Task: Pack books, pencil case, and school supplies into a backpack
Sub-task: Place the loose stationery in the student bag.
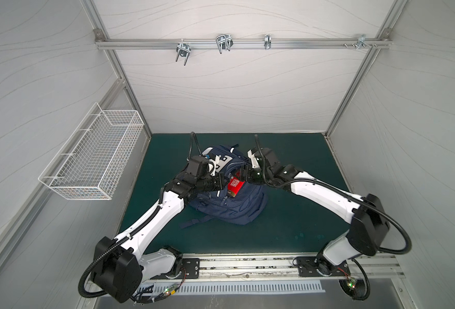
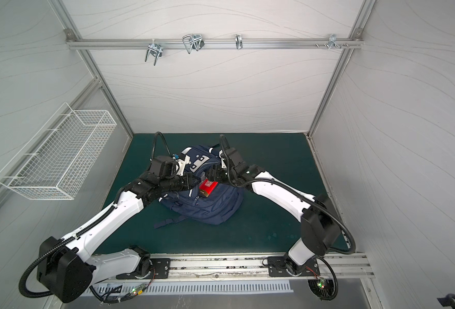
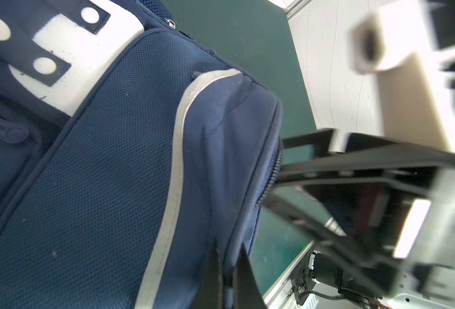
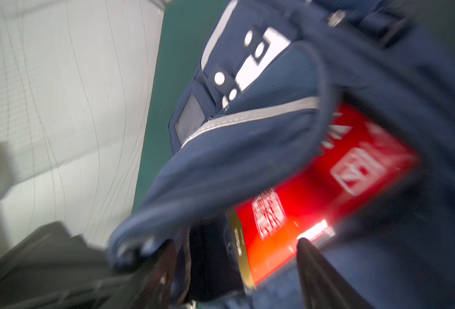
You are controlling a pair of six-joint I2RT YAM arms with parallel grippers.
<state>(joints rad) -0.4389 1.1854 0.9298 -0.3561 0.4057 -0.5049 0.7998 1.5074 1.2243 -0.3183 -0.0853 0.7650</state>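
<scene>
Fabric of limp backpack [image 3: 87,187] pinched by left gripper [image 3: 229,248]; right gripper [image 4: 237,243] gapes; stiff red book [image 4: 328,174] just ahead, probably best gripped by its edge.

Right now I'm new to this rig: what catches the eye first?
A red book pokes from the navy backpack at the middle of the mat. Both grippers meet at its mouth: the left gripper shut on the backpack, the right gripper open beside the book.

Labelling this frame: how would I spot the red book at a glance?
In the middle of the green mat lies a navy backpack. From its opening pokes the red book, the only bright red thing in view, with white print on its cover, lying over a tan-edged book.
</scene>
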